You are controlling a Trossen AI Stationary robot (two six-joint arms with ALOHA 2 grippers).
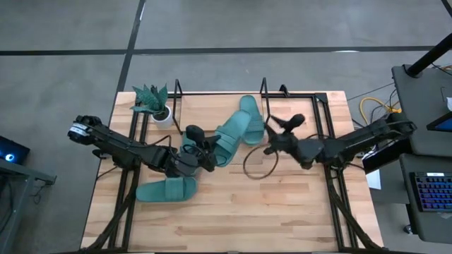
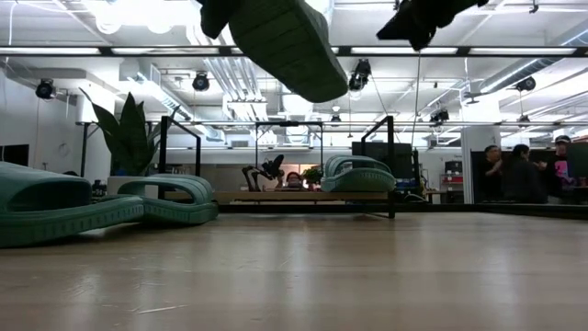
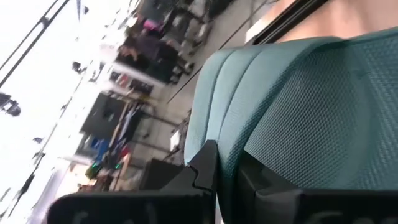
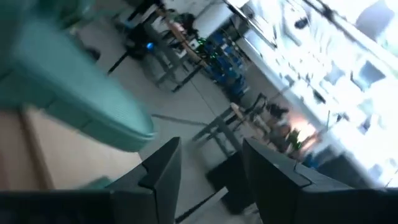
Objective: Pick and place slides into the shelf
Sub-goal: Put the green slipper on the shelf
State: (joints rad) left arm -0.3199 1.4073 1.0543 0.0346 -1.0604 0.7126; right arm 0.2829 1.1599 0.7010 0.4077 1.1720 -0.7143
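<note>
One teal slide [image 1: 232,140] hangs in the air above the table's middle, with my left gripper [image 1: 207,154] shut on its left end. In the low view its ribbed sole [image 2: 287,41] shows from below, high over the table. My right gripper [image 1: 271,146] stands open just right of it, with nothing between its fingers [image 4: 163,169]. Another slide [image 1: 250,115] lies on the shelf [image 2: 303,196] at the far side. Two more slides [image 1: 167,189] [image 2: 170,198] lie on the table at the left. My left gripper pinches the rim of the slide's sole [image 3: 249,140] between its two fingers, at the slide's left end. The fingers come nearly level from the table's left. The slide is lifted clear of the table and slants toward the far right.
A small potted plant [image 1: 155,104] stands at the far left corner beside the shelf's black wire frame [image 1: 263,90]. A loop of cable [image 1: 260,168] hangs in the air by my right gripper. People show in the room beyond the table [image 2: 524,170].
</note>
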